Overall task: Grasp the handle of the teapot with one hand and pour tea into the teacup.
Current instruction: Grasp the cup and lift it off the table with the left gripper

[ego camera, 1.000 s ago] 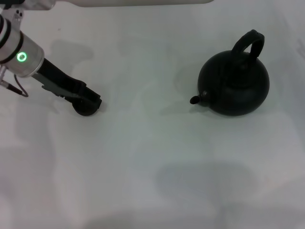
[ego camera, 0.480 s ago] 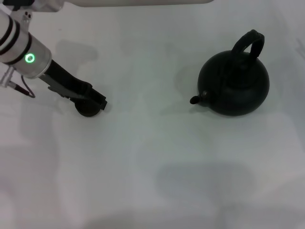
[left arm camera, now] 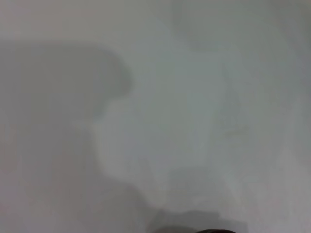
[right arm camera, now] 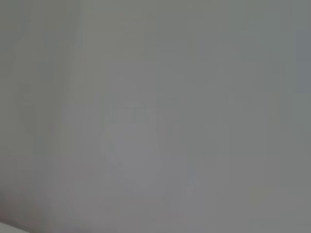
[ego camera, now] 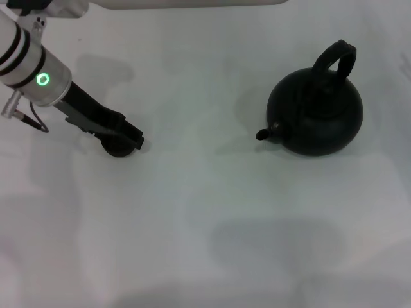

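The teapot [ego camera: 316, 115] is a round matte black pot standing at the right of the white table. Its stubby spout [ego camera: 264, 133] points left and its arched handle [ego camera: 335, 58] rises over the far side. The teacup [ego camera: 114, 149] is a tiny black cup at the left, partly hidden under my left gripper [ego camera: 127, 137]. The gripper reaches in from the upper left and is open over the cup, low at the table. A dark sliver at the edge of the left wrist view [left arm camera: 214, 231] may be the cup. My right gripper is out of view.
The white table [ego camera: 205, 212] spreads between the cup and the teapot and towards the front. A thin cable [ego camera: 29, 119] hangs under the left arm's wrist. The right wrist view shows only the plain pale surface [right arm camera: 155, 116].
The left arm has shifted slightly to the right, and the teacup has barely moved. The teapot has not moved.
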{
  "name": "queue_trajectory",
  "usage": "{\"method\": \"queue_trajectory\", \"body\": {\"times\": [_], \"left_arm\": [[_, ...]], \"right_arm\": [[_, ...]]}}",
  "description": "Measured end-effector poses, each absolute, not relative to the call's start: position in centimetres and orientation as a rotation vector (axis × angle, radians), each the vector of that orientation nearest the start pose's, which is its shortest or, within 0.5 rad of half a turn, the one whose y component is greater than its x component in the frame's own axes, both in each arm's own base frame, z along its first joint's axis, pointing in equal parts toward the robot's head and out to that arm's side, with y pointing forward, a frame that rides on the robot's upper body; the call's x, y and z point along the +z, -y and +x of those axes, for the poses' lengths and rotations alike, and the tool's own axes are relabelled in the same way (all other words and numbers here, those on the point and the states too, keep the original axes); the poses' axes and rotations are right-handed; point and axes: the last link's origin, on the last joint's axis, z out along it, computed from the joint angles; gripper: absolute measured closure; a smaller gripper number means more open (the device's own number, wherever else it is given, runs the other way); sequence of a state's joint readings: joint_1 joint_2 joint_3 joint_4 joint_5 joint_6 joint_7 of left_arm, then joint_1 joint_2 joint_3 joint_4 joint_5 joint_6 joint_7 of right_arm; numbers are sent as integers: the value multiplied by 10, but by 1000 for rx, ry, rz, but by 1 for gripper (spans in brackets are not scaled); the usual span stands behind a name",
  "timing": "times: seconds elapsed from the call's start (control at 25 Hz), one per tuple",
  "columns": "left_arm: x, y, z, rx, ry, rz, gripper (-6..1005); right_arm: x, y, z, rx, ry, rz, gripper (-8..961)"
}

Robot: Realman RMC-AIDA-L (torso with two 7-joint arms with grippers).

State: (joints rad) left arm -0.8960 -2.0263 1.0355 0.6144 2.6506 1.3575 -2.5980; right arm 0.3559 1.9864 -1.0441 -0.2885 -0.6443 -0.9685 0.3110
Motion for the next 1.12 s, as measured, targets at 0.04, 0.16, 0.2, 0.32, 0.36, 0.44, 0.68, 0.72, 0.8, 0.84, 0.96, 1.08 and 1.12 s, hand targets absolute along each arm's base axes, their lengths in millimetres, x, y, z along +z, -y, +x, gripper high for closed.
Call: {"method": "queue_trajectory", "body": {"times": [0.04, 0.16, 0.2, 0.32, 0.36, 0.44, 0.68, 0.72, 0.8, 0.84, 0.96, 1.08, 1.12], "left_arm": [[-25, -395, -232, 443, 1507, -2405, 124], [-27, -395, -232, 447, 1511, -2407, 123], [-28, -395, -232, 448, 1513, -2407, 123], [-30, -395, -232, 459, 1513, -2404, 124], [-30, -395, -232, 465, 1511, -2403, 125], [-31, -394, -232, 477, 1505, -2400, 147], [-33, -395, -230, 487, 1498, -2401, 258], [-33, -395, -230, 487, 1498, -2401, 261], [-33, -395, -230, 486, 1497, -2400, 268], [-33, -395, -230, 485, 1497, -2399, 272], [-32, -396, -229, 483, 1495, -2397, 282], [-30, -398, -226, 485, 1488, -2402, 293], [-29, -399, -224, 486, 1484, -2406, 293]], "right_arm": [[59, -340, 381, 397, -414, -1709, 70], [59, -340, 379, 409, -404, -1711, 71], [59, -339, 378, 415, -399, -1711, 71], [59, -338, 377, 429, -390, -1711, 71], [59, -338, 377, 431, -389, -1711, 71], [59, -336, 377, 433, -389, -1711, 70], [60, -336, 377, 435, -385, -1706, 70], [60, -336, 377, 435, -386, -1705, 69], [61, -336, 377, 435, -386, -1704, 69], [61, -336, 377, 435, -386, -1703, 69], [61, -336, 377, 434, -386, -1701, 69], [61, -336, 377, 435, -385, -1701, 70], [61, -336, 377, 435, -385, -1701, 70]]}}
